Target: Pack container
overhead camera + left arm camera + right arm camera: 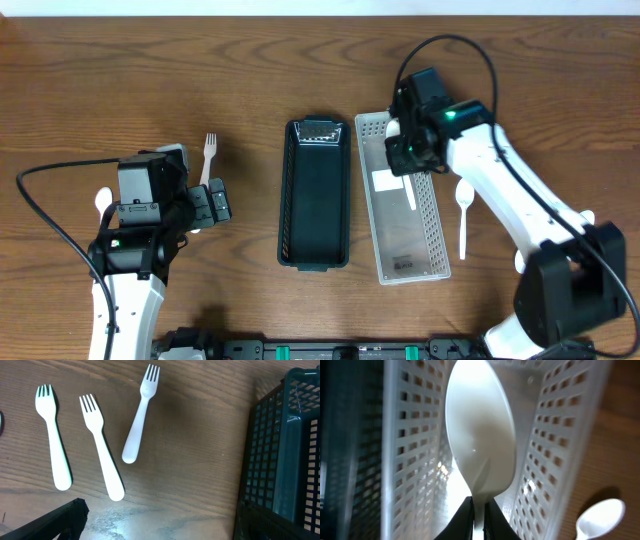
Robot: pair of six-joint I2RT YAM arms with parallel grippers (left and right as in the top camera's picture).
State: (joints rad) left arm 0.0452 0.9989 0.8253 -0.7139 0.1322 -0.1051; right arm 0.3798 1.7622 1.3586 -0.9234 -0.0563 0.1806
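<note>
- My right gripper is pinched on the handle of a white spoon. The bowl points away from me, down between the perforated walls of the white basket, right of centre in the overhead view.
- I judge the step in hand to be setting this spoon into the white basket. Whether the bowl already touches the floor, I cannot tell.
- The next move calls for easing down until the spoon lies flat. Then I part my fingers and lift straight out, so the handle does not snag a wall.
- A second spoon lies on the table just right of that basket (probably my next pick).
- My left gripper is spread wide and holds nothing, at the lower left of the overhead view.
- Three forks lie loose on the wood below it, with the dark basket in the middle of the frame. I would guess the forks belong there, each taken by the handle.
</note>
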